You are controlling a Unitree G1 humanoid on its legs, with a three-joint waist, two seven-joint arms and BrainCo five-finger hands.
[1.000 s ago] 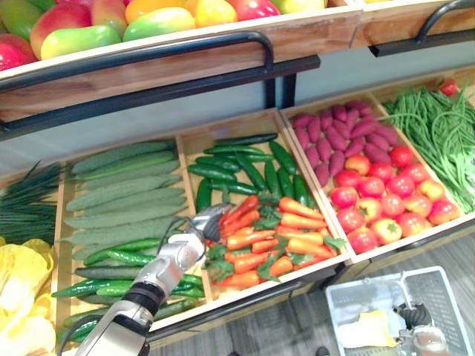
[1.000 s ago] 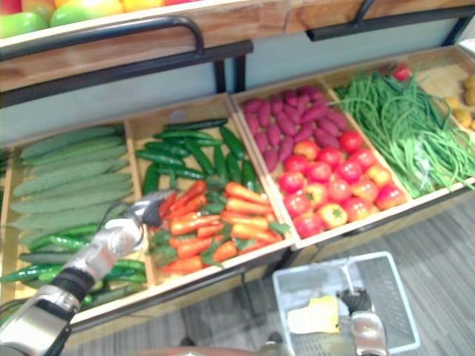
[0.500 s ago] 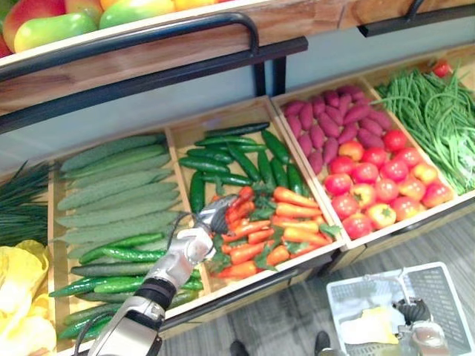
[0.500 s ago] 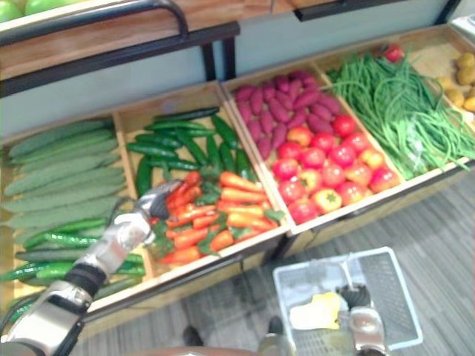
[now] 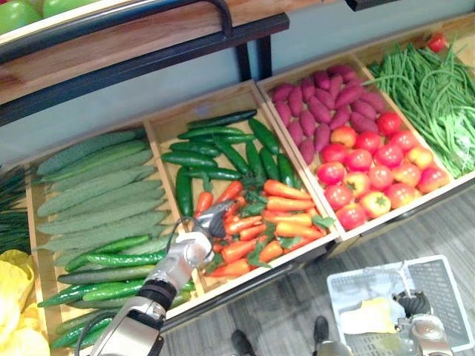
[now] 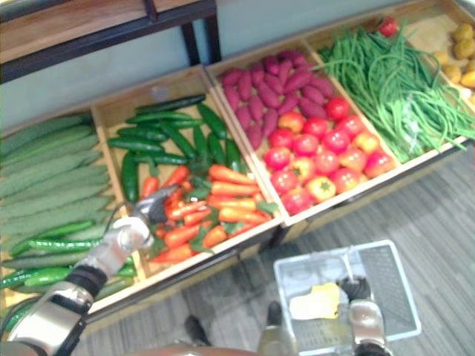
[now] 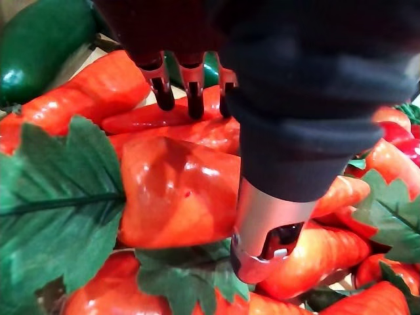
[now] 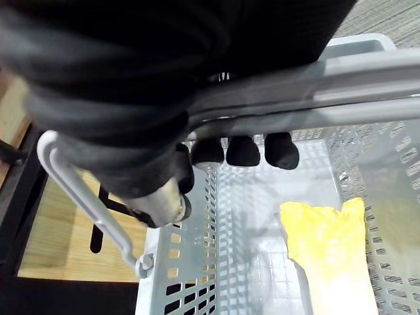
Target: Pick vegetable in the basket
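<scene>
A grocery shop's produce section: slanted wooden bins [image 5: 202, 111] of carrots [image 5: 291, 205], cucumbers [image 5: 223, 148] and tomatoes [image 5: 371, 160] (plus a shopping basket [image 5: 439, 291]).

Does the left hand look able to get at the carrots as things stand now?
Probably yes. The left hand hangs right over the carrots, its fingers and thumb spread above one carrot, and nothing lies between them.

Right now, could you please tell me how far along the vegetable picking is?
Done: one yellow item lies in the basket, whose handle the right robot hand grips. In hand: the left robot hand is down among the carrots, fingers straight against them, with one carrot between fingers and thumb but not clasped. Left: close on it, lift it and carry it over to the basket.
</scene>
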